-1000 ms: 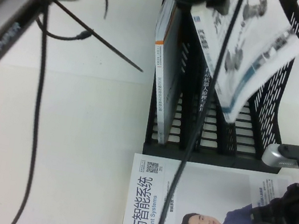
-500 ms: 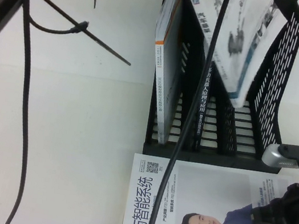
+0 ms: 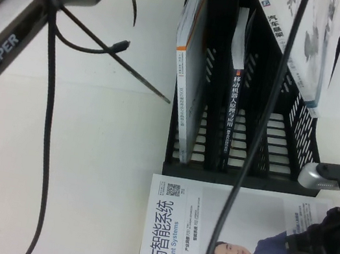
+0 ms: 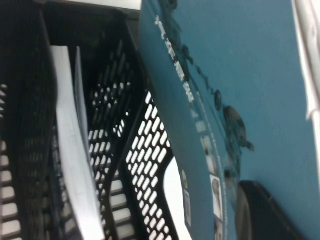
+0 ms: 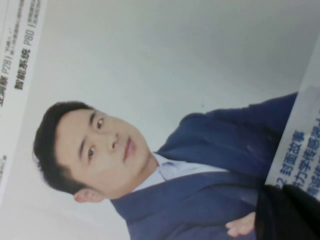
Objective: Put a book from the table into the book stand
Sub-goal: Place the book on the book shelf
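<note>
Now book [image 3: 304,39] more upright over book stand [image 3: 306,141]; left pincer out of frame; right pincer [image 3: 328,240] state unclear.

Your left arm [image 3: 1,54] is a grey-silver link with white "PiPER" lettering down its side, a darker grey rounded joint housing up top and a black round joint at the bottom edge. Thin black cables loop off it, cinched with black zip ties whose long tails stick straight out, and one more black cable hangs down the middle. The right end effector [image 3: 328,237] shows as a black bulky lump with a silver-grey camera module capped in black on top.
</note>
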